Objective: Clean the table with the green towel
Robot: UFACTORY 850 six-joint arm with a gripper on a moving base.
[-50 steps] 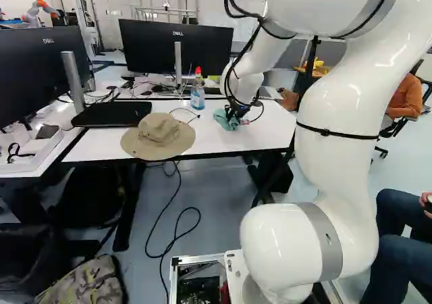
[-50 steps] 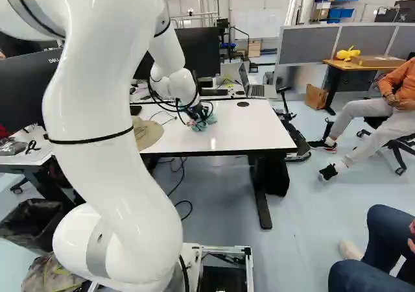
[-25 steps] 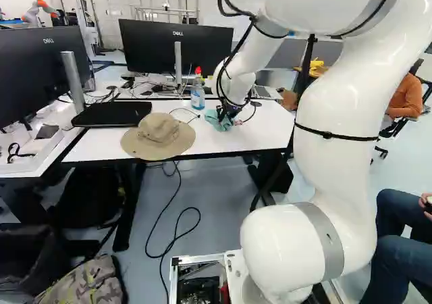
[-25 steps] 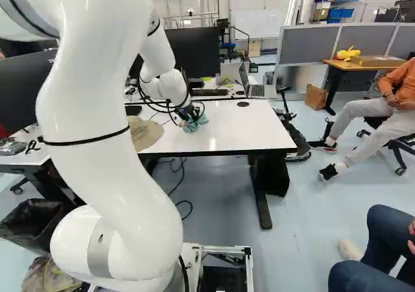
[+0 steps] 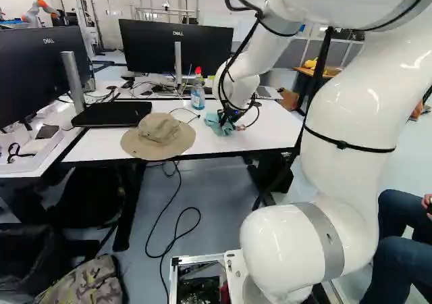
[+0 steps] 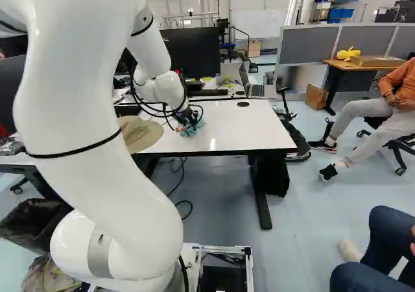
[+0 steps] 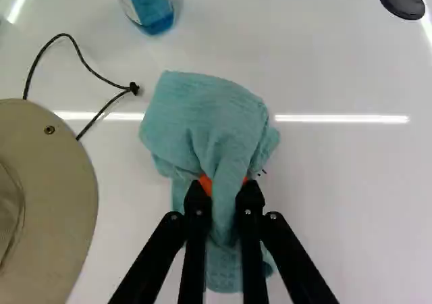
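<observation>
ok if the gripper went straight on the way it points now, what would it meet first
The table, through the towel pinched in the gripper. The cloth seems to rest on it already, though any gap under the fingertips is hard to judge.

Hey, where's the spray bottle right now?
The bottle stands on the white table, in the left base view just left of the green towel and behind the hat.

Bunched green towel (image 7: 202, 118), on white table (image 7: 351, 196)

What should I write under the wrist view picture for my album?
Black gripper pinching a crumpled teal cloth towel on a shiny white table.
</observation>
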